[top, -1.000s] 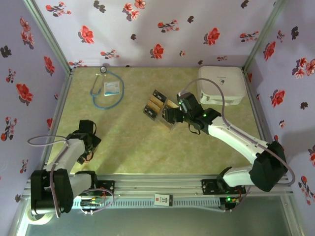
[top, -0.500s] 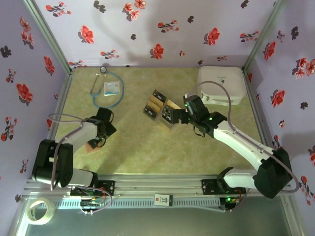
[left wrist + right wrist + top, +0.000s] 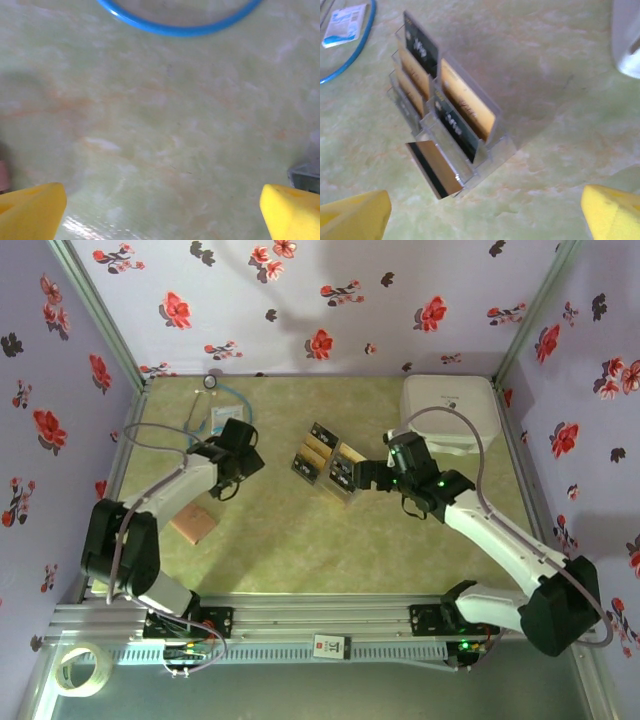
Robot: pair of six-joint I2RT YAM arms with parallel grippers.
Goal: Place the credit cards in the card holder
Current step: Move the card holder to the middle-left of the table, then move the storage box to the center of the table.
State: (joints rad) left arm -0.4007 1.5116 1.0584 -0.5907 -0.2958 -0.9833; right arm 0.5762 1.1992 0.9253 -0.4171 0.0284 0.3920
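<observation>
The credit cards sit unmoved in their clear rack mid-table, while my left gripper has swung away from the card holder, which lies flat at front-left, toward the blue tube, jaws wide and empty. My right gripper, equally open, faces the rack. I'd pinch one card's top edge and lift it straight up.

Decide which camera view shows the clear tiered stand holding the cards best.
The right wrist view: the stand is close, so its tan and black credit cards can be told apart slot by slot. The top external view shows it small, mid-table, just beside the right gripper.
</observation>
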